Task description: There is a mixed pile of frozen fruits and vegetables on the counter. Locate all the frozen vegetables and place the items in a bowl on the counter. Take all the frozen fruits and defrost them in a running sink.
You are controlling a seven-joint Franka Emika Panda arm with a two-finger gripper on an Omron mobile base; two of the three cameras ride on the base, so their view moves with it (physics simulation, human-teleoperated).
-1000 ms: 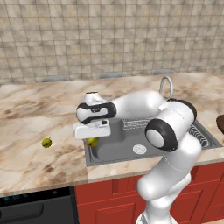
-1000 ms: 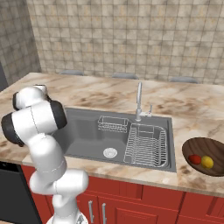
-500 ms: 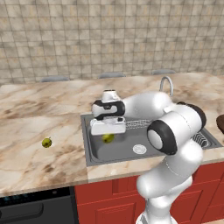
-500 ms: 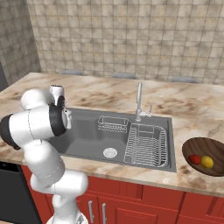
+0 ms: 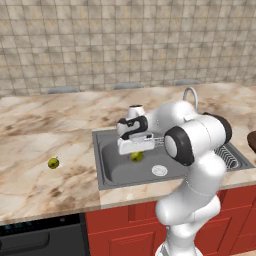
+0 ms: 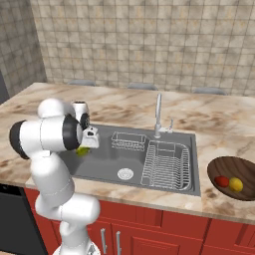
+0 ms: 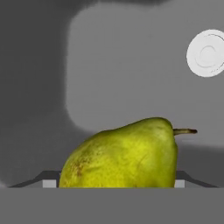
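1. One fruit (image 7: 124,155) is riding in the gripper (image 5: 135,153), jaws holding it, having swung further in over the sink (image 5: 112,172).
2. Second fruit (image 5: 53,162) is waiting left; vegetables (image 6: 229,183) are sitting in the bowl (image 6: 219,169).

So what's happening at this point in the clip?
The white arm is holding a yellow-green fruit in its gripper over the left part of the steel sink, above the basin floor and not yet set down. The other yellow-green fruit lies on the counter to the left of the sink. The red item and the yellow-orange item already sit in the dark brown bowl on the right. No water is visible at the faucet.
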